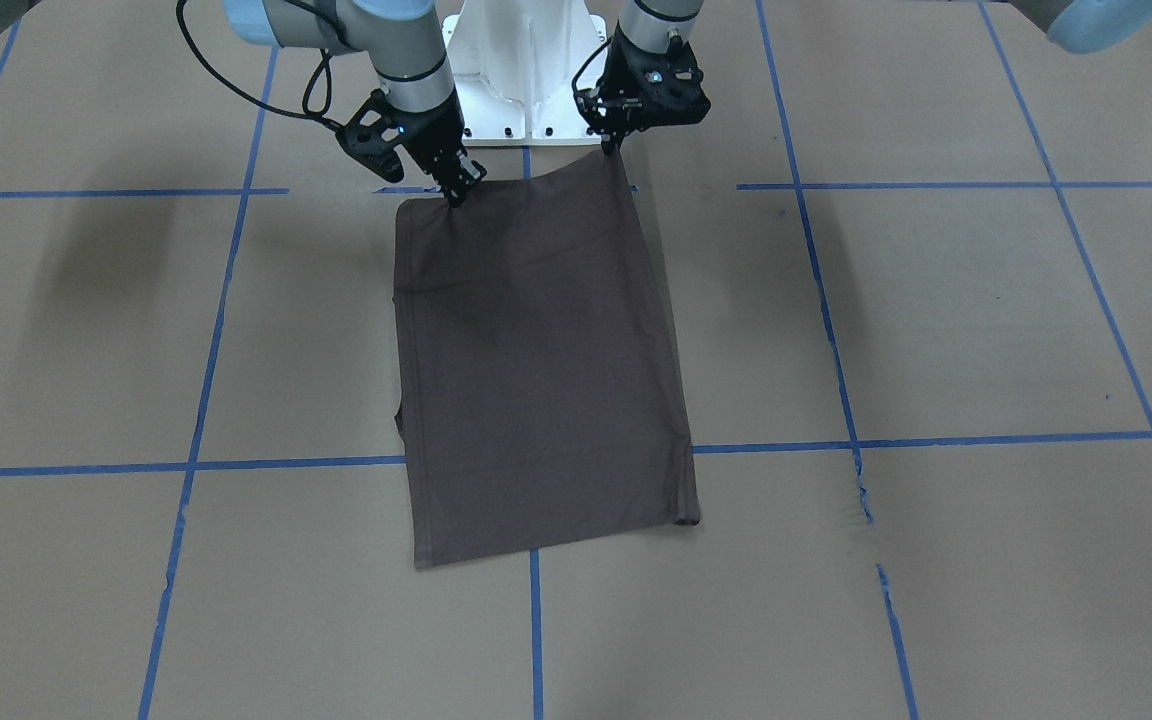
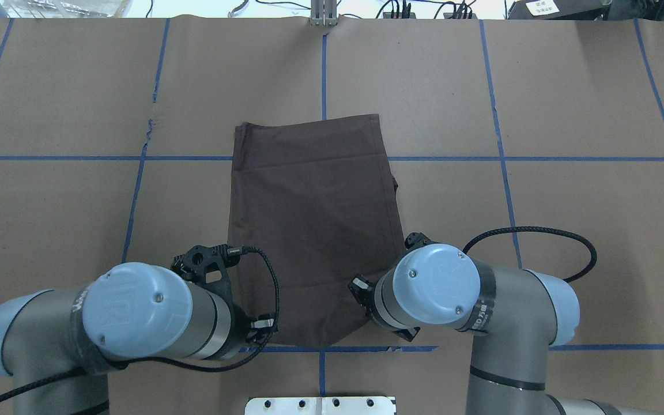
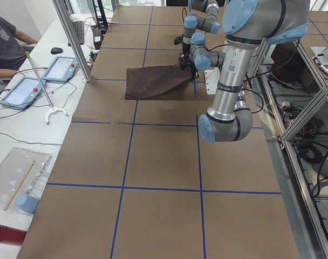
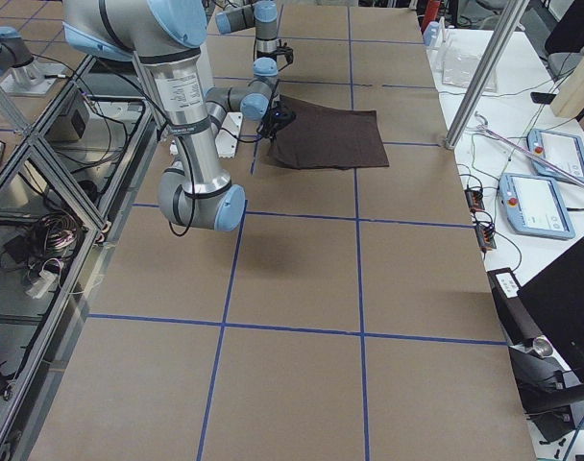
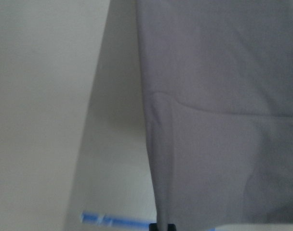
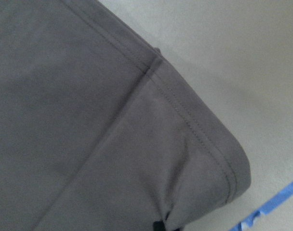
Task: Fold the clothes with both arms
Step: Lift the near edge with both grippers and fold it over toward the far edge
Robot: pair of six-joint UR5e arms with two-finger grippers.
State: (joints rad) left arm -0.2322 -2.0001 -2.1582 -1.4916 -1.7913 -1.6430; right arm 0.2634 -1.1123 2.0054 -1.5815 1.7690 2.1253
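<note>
The T-shirt (image 1: 536, 370) lay folded into a long rectangle at the frame's centre on the brown table (image 1: 936, 330) — its top corners pinched, the left gripper (image 1: 611, 150) closed on the upper-right one, the right gripper (image 1: 456, 192) on the upper-left.

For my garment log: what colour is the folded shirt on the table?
The folded soft-fabric T-shirt is plain dark grey-brown; the overhead exterior view shows it best.

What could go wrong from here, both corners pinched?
1. The left arm's fingers and right arm's fingers pinch the T-shirt only at corner tips; fabric may slip.
2. The tucked layer peeking out could spill when lifted.
3. It lies skewed, so the fold may land crooked.
</note>
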